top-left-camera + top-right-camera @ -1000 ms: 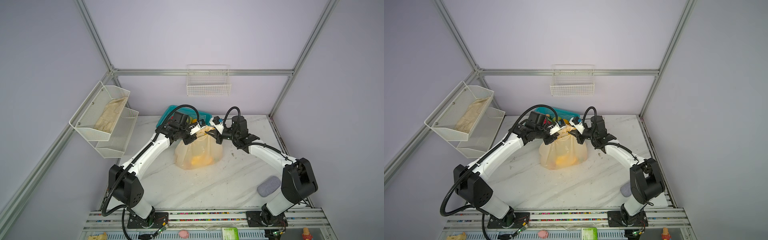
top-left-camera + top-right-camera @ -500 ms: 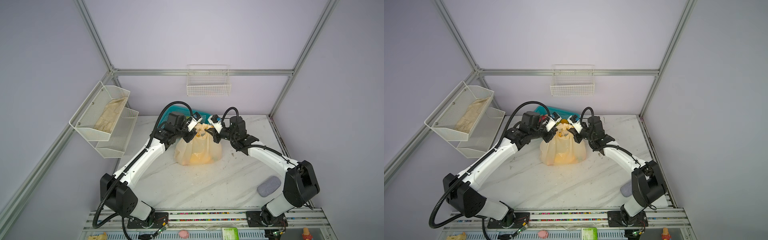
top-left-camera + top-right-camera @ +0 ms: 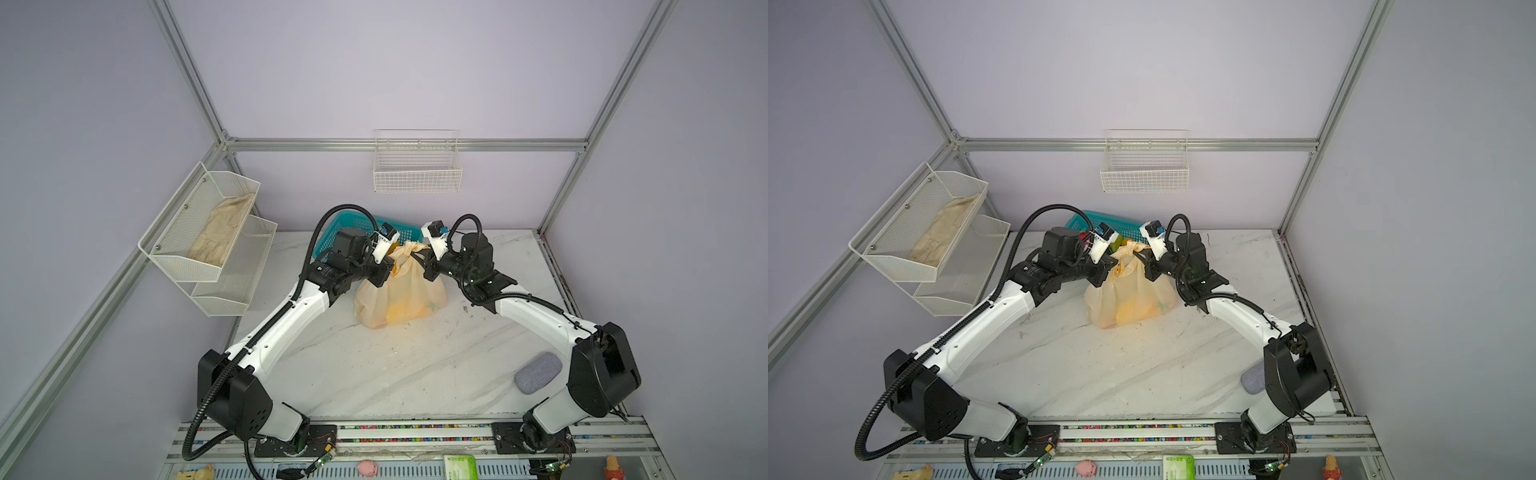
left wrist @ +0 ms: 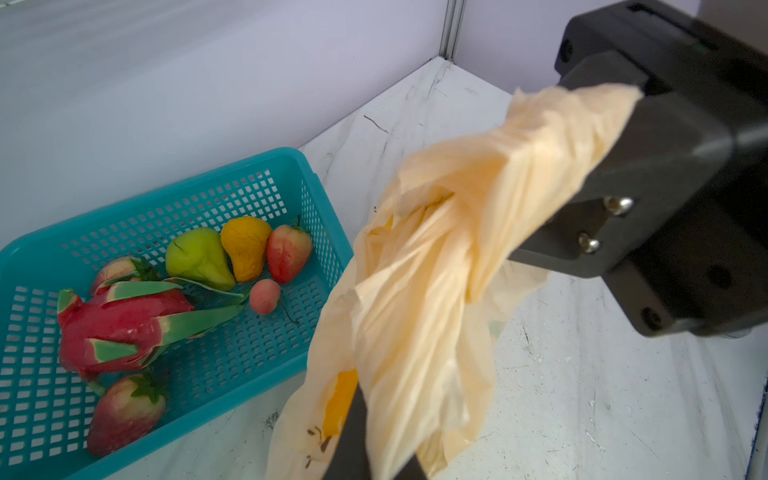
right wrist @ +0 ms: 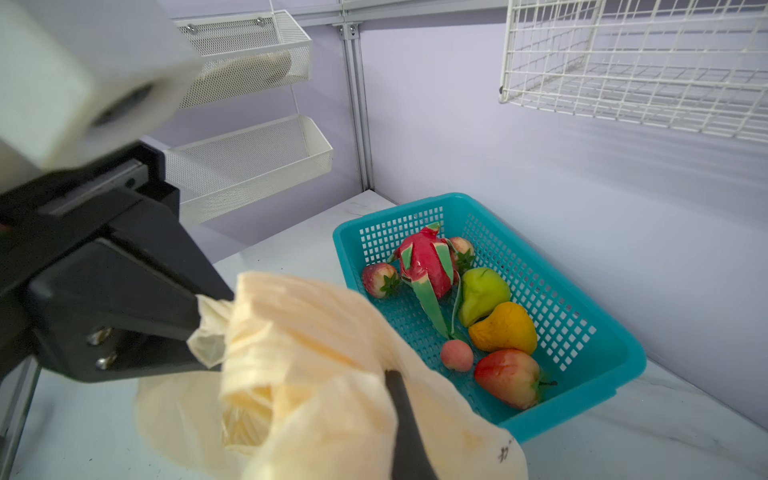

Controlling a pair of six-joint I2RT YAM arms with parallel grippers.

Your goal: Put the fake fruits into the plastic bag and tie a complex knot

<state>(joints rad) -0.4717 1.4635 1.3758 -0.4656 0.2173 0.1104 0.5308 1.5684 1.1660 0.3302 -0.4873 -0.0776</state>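
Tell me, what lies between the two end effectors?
The twisted handles of the bag span the gap between the left end effector and the right end effector, each shut on a strip. Both top views show it.

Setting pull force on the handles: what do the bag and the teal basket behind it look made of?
The bag: thin, soft plastic film, pale peach and translucent. It is creased into fine folds, and yellow shows through it. The teal basket: probably rigid moulded plastic, with a smooth, slightly shiny rim and an even grid of square holes.
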